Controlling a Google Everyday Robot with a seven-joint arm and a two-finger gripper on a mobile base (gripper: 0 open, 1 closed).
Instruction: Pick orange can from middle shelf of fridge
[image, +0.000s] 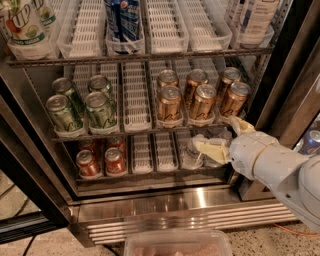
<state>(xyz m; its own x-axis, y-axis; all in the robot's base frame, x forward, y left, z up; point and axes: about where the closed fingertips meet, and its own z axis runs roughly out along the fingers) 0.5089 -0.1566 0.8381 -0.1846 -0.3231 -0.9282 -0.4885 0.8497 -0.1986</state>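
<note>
Presently, gripper: fingers spread, empty, at 4 o'clock of fridge opening.
Orange can: rightmost of 6, middle shelf, 1 o'clock from gripper.

Six copper-orange cans stand upright in the right lanes of the fridge's middle shelf. The front-right orange can sits just above the spread-fingered tool.

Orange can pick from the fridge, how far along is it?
Done: the fridge is open and reached. In hand: the gripper hangs open just below the middle shelf, near the right front orange can, holding nothing. Left: grasp that can and draw it out.
</note>
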